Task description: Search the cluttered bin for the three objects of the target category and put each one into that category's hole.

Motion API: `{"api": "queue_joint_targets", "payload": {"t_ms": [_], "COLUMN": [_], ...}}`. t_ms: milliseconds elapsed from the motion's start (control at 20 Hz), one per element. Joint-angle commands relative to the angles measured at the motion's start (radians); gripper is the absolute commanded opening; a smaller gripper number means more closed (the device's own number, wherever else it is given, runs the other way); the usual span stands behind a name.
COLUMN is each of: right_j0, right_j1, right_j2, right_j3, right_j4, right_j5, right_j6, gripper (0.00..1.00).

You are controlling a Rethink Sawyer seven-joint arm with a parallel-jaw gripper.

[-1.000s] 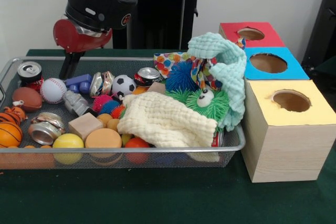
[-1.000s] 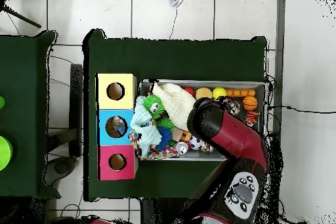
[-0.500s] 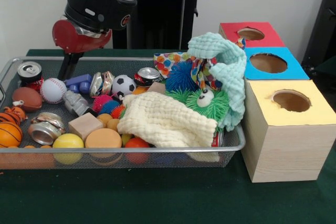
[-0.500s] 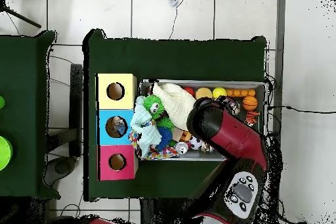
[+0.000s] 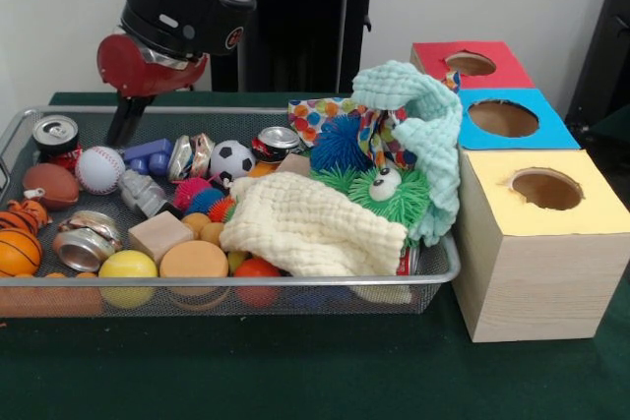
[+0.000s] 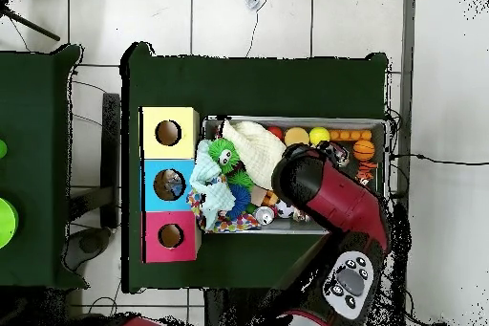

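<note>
One relation is decisive: which bin item lies closest under the gripper (image 5: 120,125), since the target category is not given away by anything seen.

- The gripper is seen only as a dark stub below the red wrist (image 5: 148,66), at the bin's (image 5: 246,275) far-left corner. Its opening cannot be told, and nothing is seen held.
- On the front-view clock face, the upright can (image 5: 56,135) lies at 9 o'clock from the gripper, just beside it. The baseball (image 5: 99,169) lies at 7 o'clock and the blue block (image 5: 148,154) at 4 o'clock, both near.
- The can stands with its long axis vertical. It is judged to suit a straight descent after a short shift toward 9.
- More cans are noted: one tilted (image 5: 276,142) at mid-bin and one on its side (image 5: 84,240) near the front rim.
- The red box (image 5: 433,56), blue box (image 5: 551,130) and yellow box (image 5: 551,243) sit at 3 o'clock from the bin, well apart from the gripper. A long carry across the cloth pile (image 5: 305,228) is expected.
- In the overhead view, the gripper is hidden under the arm (image 6: 325,198).
</note>
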Motion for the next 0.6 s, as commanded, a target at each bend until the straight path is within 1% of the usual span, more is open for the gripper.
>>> {"api": "queue_joint_targets", "payload": {"t_ms": [50, 100, 200, 350, 450, 550, 600], "right_j0": [0.010, 0.016, 0.005, 0.010, 0.025, 0.066, 0.062], "right_j1": [0.050, 0.056, 0.043, 0.046, 0.059, 0.089, 0.070], "right_j2": [0.066, 0.058, 0.073, 0.067, 0.050, -0.005, 0.004], "right_j3": [0.010, 0.005, 0.014, 0.015, 0.014, 0.003, 0.011], "right_j4": [0.036, 0.037, 0.036, 0.040, 0.061, 0.098, 0.101], "right_j5": [-0.009, -0.008, -0.008, -0.010, -0.020, -0.017, -0.001], "right_j6": [0.104, 0.107, 0.098, 0.107, 0.142, 0.207, 0.197], "gripper": [0.00, 0.00, 0.00, 0.00, 0.00, 0.00, 0.00]}}
